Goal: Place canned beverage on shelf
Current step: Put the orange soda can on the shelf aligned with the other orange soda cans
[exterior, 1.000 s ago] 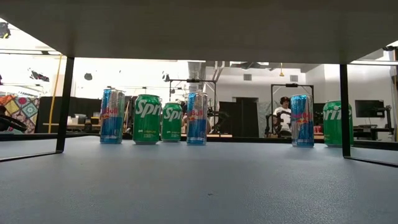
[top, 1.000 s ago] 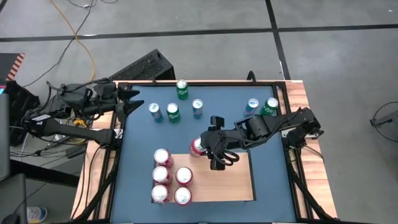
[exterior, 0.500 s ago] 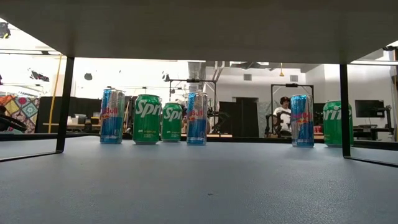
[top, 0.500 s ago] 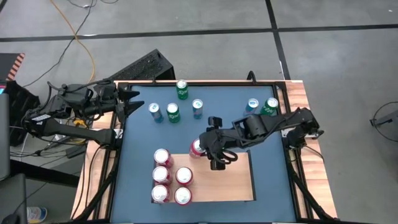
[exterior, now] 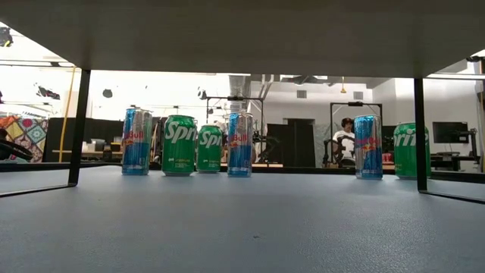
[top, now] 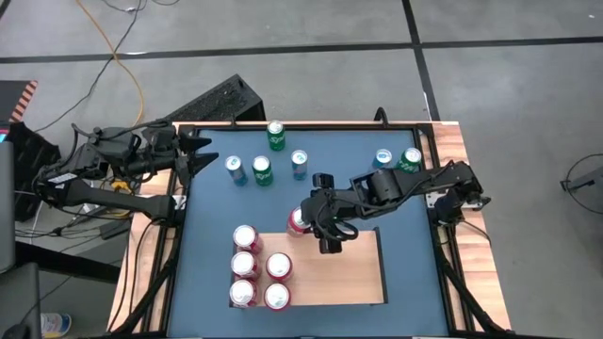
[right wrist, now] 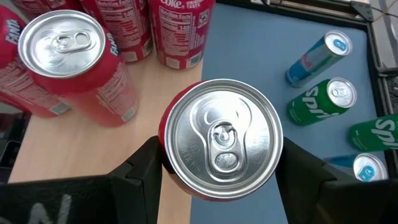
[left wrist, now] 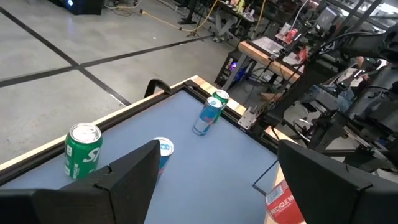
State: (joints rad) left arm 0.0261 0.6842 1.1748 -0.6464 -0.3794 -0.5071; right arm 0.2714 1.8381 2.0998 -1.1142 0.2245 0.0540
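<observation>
Red can between the right arm's jaws
The right gripper [right wrist: 217,163] jaws clasp the red can [right wrist: 217,140] from both sides, over the shelf [top: 353,275] edge; left gripper [left wrist: 214,171] jaws spread, empty.

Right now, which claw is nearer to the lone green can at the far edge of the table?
Left. The left claw waits open at the table's left edge, beside the green can. The right claw grips a red can by the shelf, farther off.
</observation>
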